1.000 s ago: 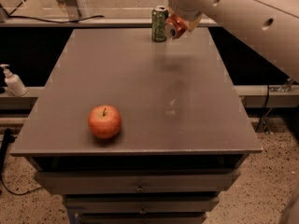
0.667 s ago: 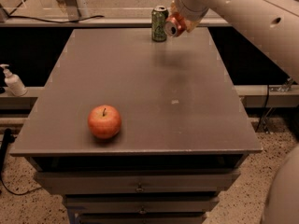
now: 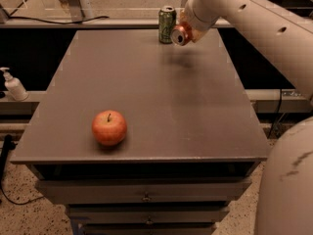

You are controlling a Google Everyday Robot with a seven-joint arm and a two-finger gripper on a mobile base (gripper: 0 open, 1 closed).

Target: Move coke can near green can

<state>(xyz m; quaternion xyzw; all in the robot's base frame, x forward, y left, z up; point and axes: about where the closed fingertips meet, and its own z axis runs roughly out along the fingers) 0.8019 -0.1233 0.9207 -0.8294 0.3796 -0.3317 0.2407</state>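
The green can stands upright at the far edge of the grey table, a little right of its middle. The coke can is tilted on its side with its silver end facing me. It hangs just right of the green can and slightly above the table, casting a shadow below. My gripper is at the end of the white arm that comes in from the upper right. It is shut on the coke can, and the wrist hides most of its fingers.
A red apple sits near the table's front left. A white pump bottle stands on a ledge left of the table. Drawers are under the tabletop. The robot's white body fills the lower right.
The gripper with the coke can has moved a little left and down, closer to the green can. The apple and green can have not moved.
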